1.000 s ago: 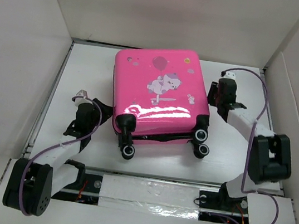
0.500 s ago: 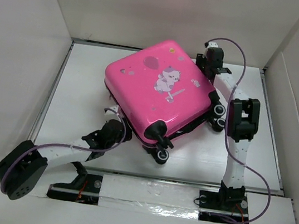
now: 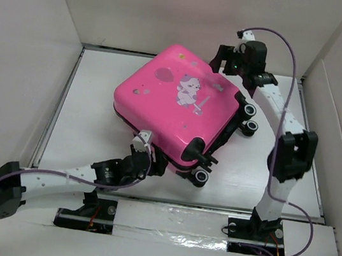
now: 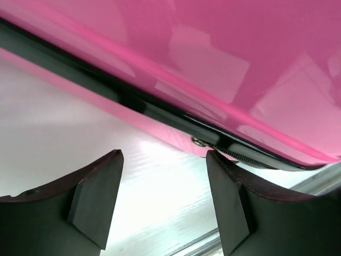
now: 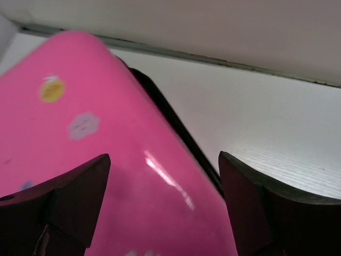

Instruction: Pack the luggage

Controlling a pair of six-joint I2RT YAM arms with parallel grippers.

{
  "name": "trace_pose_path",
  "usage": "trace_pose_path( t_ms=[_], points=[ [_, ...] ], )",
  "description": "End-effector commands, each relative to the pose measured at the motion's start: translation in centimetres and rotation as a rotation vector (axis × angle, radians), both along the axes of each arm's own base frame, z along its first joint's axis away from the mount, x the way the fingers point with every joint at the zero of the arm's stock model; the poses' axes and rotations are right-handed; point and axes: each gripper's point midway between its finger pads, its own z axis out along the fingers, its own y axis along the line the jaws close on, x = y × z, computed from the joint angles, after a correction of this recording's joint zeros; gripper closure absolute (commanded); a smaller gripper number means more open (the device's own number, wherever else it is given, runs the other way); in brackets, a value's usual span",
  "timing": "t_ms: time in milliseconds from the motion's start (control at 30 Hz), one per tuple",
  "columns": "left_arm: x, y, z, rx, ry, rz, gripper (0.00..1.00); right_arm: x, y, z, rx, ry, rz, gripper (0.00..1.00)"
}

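Observation:
The luggage (image 3: 175,103) is a pink hard-shell suitcase with a cartoon animal and balloon print. It lies flat and closed on the white table, turned at an angle, with its black wheels (image 3: 199,178) toward the near right. My left gripper (image 3: 146,158) is open and empty at its near-left edge. In the left wrist view the pink shell (image 4: 224,58), the black zipper trim (image 4: 133,98) and a zipper pull (image 4: 199,142) sit just past my open left gripper (image 4: 165,200). My right gripper (image 3: 223,60) is open at the far corner, above the shell (image 5: 106,176).
White walls (image 3: 34,50) enclose the table on the left, back and right. A taped rail (image 3: 170,221) runs along the near edge by the arm bases. The back wall seam (image 5: 213,60) lies close behind the suitcase's far corner.
The suitcase has turned counter-clockwise, its wheels swinging toward the right. My left arm has swept right to its near-left edge. My right arm has reached up to its far corner.

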Motion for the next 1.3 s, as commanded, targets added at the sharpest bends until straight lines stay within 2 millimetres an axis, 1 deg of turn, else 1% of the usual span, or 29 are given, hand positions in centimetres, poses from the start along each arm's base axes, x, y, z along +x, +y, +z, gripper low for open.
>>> trace_pose_path(
  t_ms=[0, 33, 67, 100, 133, 167, 200, 233, 333, 433, 467, 500, 533, 567, 600, 633, 700, 733, 767, 800, 833, 867, 900, 967, 1000, 1033, 1067, 1100, 1267],
  points=[
    [1.9, 1.9, 5.6, -0.032, -0.12, 0.119, 0.39, -3.8, -3.0, 7.2, 0.088, -0.163, -0.033, 0.16],
    [2.4, 3.0, 6.6, -0.024, -0.14, 0.182, 0.39, -4.7, -3.4, 8.6, 0.105, -0.223, -0.048, 0.27],
    [2.2, 4.4, 6.1, 0.036, -0.12, 0.21, 0.4, -5.9, -4.3, 8.6, 0.111, -0.235, -0.086, 0.38],
    [2.1, 5.0, 7.2, 0.016, -0.136, 0.234, 0.43, -8.6, -5.2, 8.1, 0.125, -0.253, -0.105, 0.51],
    [2.4, 5.6, 8.8, -0.006, -0.16, 0.275, 0.45, -9.6, -5.7, 8.8, 0.148, -0.303, -0.121, 0.76],
    [2.3, 6.1, 9.4, -0.009, -0.169, 0.286, 0.47, -10.7, -6.7, 8.4, 0.165, -0.306, -0.153, 0.86],
    [2.3, 6.6, 11.0, -0.057, -0.193, 0.303, 0.52, -13.0, -7.3, 9.9, 0.19, -0.354, -0.163, 0.93],
    [2.6, 7.0, 12.7, -0.081, -0.229, 0.324, 0.57, -14.0, -7.7, 6.7, 0.183, -0.312, -0.176, 1.0],
    [3.5, 7.9, 17.8, -0.194, -0.331, 0.401, 0.71, -17.2, -9.0, 3.5, 0.18, -0.284, -0.232, 1.0],
    [5.4, 7.8, 23.3, -0.276, -0.433, 0.454, 0.75, -19.5, -9.4, 2.1, 0.186, -0.272, -0.25, 1.0],
    [6.2, 7.6, 25.5, -0.308, -0.482, 0.454, 0.75, -20.2, -9.5, 0.0, 0.178, -0.234, -0.25, 1.0],
    [7.5, 6.4, 25.5, -0.286, -0.475, 0.441, 0.73, -20.7, -9.2, -0.6, 0.178, -0.222, -0.239, 1.0],
    [9.0, 6.6, 28.3, -0.338, -0.492, 0.424, 0.73, -21.2, -9.0, -1.2, 0.175, -0.211, -0.229, 1.0],
    [10.3, 6.2, 28.9, -0.346, -0.488, 0.399, 0.72, -21.9, -9.4, -2.2, 0.17, -0.202, -0.243, 1.0],
    [12.2, 5.1, 28.1, -0.334, -0.453, 0.365, 0.69, -22.1, -9.7, -2.8, 0.163, -0.194, -0.257, 1.0],
    [14.2, 6.3, 29.6, -0.365, -0.462, 0.358, 0.68, -22.3, -9.9, -3.5, 0.155, -0.181, -0.264, 1.0],
    [17.7, 6.8, 28.5, -0.375, -0.424, 0.351, 0.66, -22.6, -10.6, -5.1, 0.136, -0.157, -0.297, 1.0],
    [18.7, 6.8, 28.9, -0.42, -0.405, 0.321, 0.65, -22.7, -10.8, -5.7, 0.126, -0.142, -0.308, 1.0],
    [20.7, 9.3, 28.7, -0.422, -0.41, 0.378, 0.64, -22.7, -11.0, -6.3, 0.119, -0.129, -0.316, 1.0],
    [22.7, 9.7, 26.8, -0.403, -0.365, 0.391, 0.62, -22.8, -10.9, -7.1, 0.114, -0.108, -0.312, 1.0],
    [23.9, 10.3, 27.4, -0.408, -0.363, 0.39, 0.61, -22.8, -10.7, -7.4, 0.116, -0.098, -0.304, 1.0],
    [25.4, 13.1, 26.2, -0.383, -0.325, 0.459, 0.61, -22.8, -10.5, -7.6, 0.121, -0.088, -0.298, 1.0],
    [27.1, 13.7, 23.8, -0.372, -0.263, 0.466, 0.61, -22.8, -10.2, -8.0, 0.12, -0.076, -0.283, 1.0],
    [28.8, 15.3, 22.6, -0.386, -0.24, 0.486, 0.61, -22.8, -10.1, -8.6, 0.113, -0.06, -0.281, 1.0],
    [30.3, 17.2, 20.1, -0.366, -0.19, 0.525, 0.6, -22.7, -10.0, -8.8, 0.112, -0.055, -0.277, 1.0],
    [31.1, 17.6, 20.0, -0.367, -0.174, 0.513, 0.6, -22.6, -9.9, -9.3, 0.106, -0.039, -0.27, 1.0],
    [31.6, 18.2, 18.2, -0.35, -0.12, 0.529, 0.6, -22.6, -9.8, -9.6, 0.106, -0.031, -0.267, 1.0],
    [32.6, 18.5, 15.7, -0.334, -0.068, 0.529, 0.59, -22.6, -9.6, -9.9, 0.113, -0.023, -0.263, 1.0],
    [34.1, 18.8, 10.7, -0.316, 0.027, 0.52, 0.59, -21.8, -9.2, -11.1, 0.132, -0.005, -0.267, 1.0]
  ],
)
